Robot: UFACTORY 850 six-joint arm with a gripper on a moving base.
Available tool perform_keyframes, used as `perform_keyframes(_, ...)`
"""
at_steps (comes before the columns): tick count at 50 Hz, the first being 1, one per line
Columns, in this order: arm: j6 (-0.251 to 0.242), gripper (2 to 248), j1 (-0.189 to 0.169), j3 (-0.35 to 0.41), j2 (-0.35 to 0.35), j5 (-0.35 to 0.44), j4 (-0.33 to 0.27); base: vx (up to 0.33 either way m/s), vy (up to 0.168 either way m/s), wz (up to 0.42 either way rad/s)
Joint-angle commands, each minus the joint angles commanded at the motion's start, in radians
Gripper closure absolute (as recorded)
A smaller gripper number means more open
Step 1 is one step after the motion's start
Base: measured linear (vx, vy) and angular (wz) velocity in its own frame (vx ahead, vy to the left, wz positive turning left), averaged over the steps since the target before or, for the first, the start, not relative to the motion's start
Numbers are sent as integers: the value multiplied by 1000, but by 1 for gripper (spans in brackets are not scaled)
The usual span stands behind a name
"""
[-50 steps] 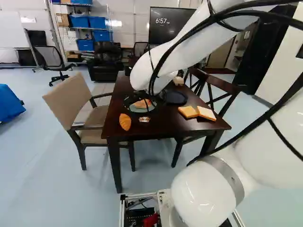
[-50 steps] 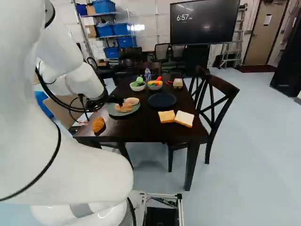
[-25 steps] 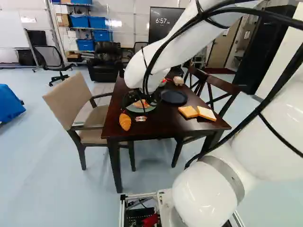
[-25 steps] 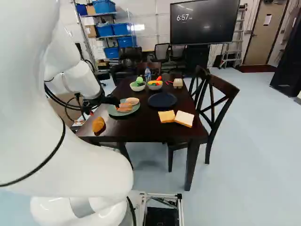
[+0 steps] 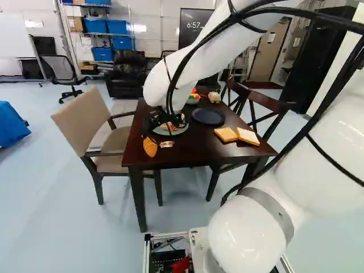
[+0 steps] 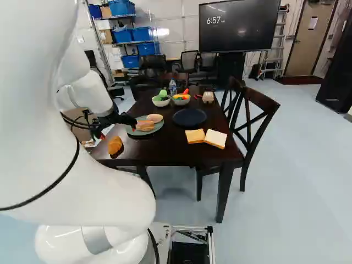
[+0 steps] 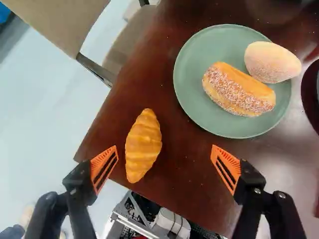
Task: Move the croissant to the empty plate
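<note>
A black gripper [image 6: 118, 132] hovers wide open and empty-handed above a dark wooden table [image 7: 187, 184], where a golden croissant [image 7: 143, 144] lies near the edge, beneath the gap between the orange-padded fingers and off-centre, away from a green plate [image 7: 197, 107] bearing two breads. A dark blue plate [image 6: 190, 117] sits apart.
</note>
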Motion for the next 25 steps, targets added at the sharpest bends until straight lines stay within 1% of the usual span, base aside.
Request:
perform_keyframes(15,0,3,36,-14,-15,-45,0,0,0,0)
perform_keyframes(25,0,3,60,-28,-30,-49,2,0,0,0)
